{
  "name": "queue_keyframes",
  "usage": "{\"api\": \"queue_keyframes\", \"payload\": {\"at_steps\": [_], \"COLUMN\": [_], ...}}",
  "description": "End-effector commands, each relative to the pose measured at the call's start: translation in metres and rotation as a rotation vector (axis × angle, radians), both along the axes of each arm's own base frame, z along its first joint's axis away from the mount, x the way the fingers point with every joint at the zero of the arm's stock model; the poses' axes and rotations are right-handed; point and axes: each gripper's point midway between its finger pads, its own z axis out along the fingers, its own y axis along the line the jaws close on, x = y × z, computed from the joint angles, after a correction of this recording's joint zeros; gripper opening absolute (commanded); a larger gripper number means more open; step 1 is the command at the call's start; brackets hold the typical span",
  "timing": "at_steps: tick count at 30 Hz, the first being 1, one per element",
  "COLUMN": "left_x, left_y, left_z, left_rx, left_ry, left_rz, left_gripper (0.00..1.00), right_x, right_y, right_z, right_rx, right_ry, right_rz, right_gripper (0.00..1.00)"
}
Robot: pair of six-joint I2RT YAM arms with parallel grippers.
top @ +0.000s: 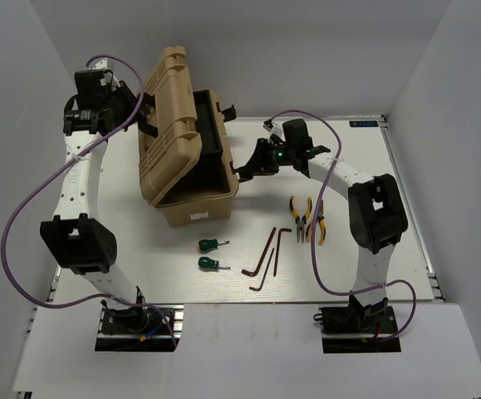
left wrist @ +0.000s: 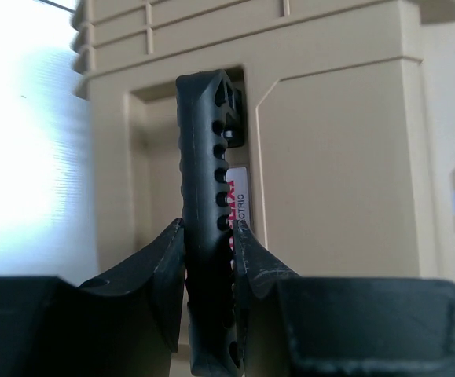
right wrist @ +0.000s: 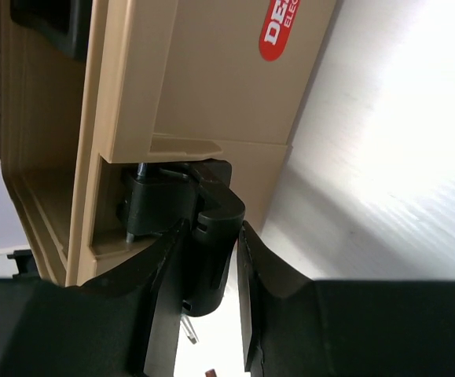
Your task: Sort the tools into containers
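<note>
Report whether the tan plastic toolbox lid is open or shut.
Open. The tan lid stands tilted up off the box body, dark interior exposed; the left gripper clamps its black handle.

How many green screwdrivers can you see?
2. One stubby green-handled screwdriver lies on the white table in front of the tan plastic toolbox; the other lies beside it, nearer the front edge. More could hide inside the box.

Bright even light, soft shadows, blown-out white glare in wrist views (foreground blurred)

White table (top: 215,291) (evenly lit), white walls (top: 306,50).
</note>
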Motion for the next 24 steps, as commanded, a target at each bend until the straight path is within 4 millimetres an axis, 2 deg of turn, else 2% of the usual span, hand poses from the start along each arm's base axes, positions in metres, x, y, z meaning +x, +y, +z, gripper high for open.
{"api": "queue_keyframes", "payload": {"at_steps": [1,2,6,11,12,14,17,18,20,24], "left_x": [-0.003,-0.003,-0.004,-0.011,-0.012,-0.015,-0.016,-0.016,-0.020,-0.025], "left_y": [0.077,0.075,0.089,0.096,0.100,0.101,0.107,0.107,0.112,0.125], "left_z": [0.094,0.088,0.072,0.068,0.063,0.067,0.057,0.057,0.051,0.047], "left_rx": [0.137,0.124,0.125,0.134,0.134,0.138,0.140,0.140,0.145,0.144], "left_ry": [-0.284,-0.271,-0.242,-0.236,-0.225,-0.233,-0.205,-0.204,-0.191,-0.178], "left_rz": [0.202,0.196,0.224,0.253,0.262,0.270,0.287,0.287,0.305,0.350], "left_gripper": [0.00,0.00,0.00,0.00,0.00,0.00,0.00,0.00,0.00,0.00], "right_x": [0.023,0.022,0.022,0.027,0.025,0.023,0.019,0.021,0.017,0.012], "right_y": [-0.051,-0.053,-0.062,-0.077,-0.079,-0.080,-0.088,-0.087,-0.089,-0.094], "right_z": [0.017,0.015,0.014,0.014,0.009,0.006,-0.002,0.006,0.000,0.003], "right_rx": [-0.018,-0.018,-0.001,0.019,0.015,0.019,0.014,0.029,0.024,0.028], "right_ry": [-0.085,-0.081,-0.072,-0.069,-0.059,-0.051,-0.021,-0.058,-0.047,-0.051], "right_rz": [-0.077,-0.080,-0.096,-0.140,-0.145,-0.143,-0.161,-0.158,-0.159,-0.162], "right_gripper": [0.00,0.00,0.00,0.00,0.00,0.00,0.00,0.00,0.00,0.00]}}
